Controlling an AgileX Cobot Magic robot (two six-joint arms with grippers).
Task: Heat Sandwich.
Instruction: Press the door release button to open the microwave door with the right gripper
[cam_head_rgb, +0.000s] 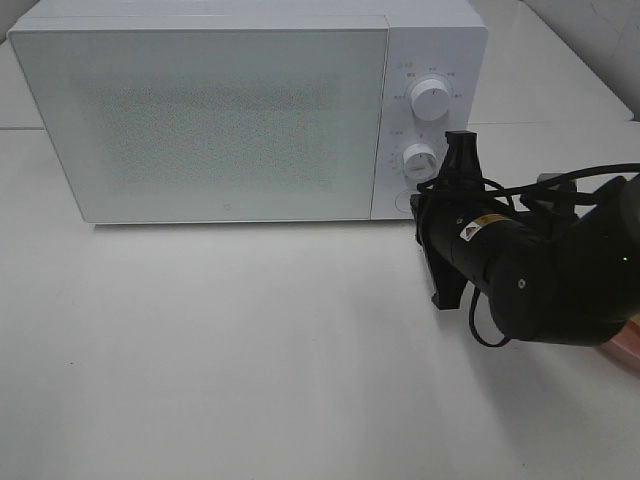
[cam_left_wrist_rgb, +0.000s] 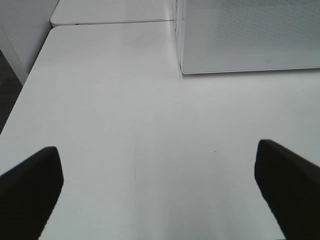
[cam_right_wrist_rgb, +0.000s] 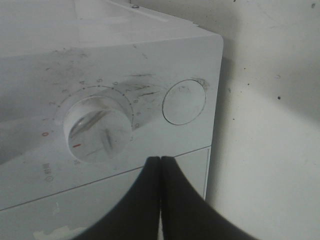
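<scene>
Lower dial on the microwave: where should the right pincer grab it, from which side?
Grip the lower dial across its round rim, coming straight at the front panel of the microwave. It stands proud of the panel, so opened jaws can straddle it.

White microwave (cam_head_rgb: 245, 105), dotted grey door (cam_head_rgb: 220, 125), white table (cam_head_rgb: 250, 350), black right hand (cam_right_wrist_rgb: 160, 161)

- Lower dial (cam_right_wrist_rgb: 95, 127) of the microwave (cam_head_rgb: 230, 110): a red 0 and the numerals 2, 3, 4, 5, 6 were read along the scale. The small characters below it were not legible.
- Right arm (cam_head_rgb: 520, 265): a sticker (cam_head_rgb: 470, 229) with a yellow warning triangle was noted, its print too small to be read.
</scene>
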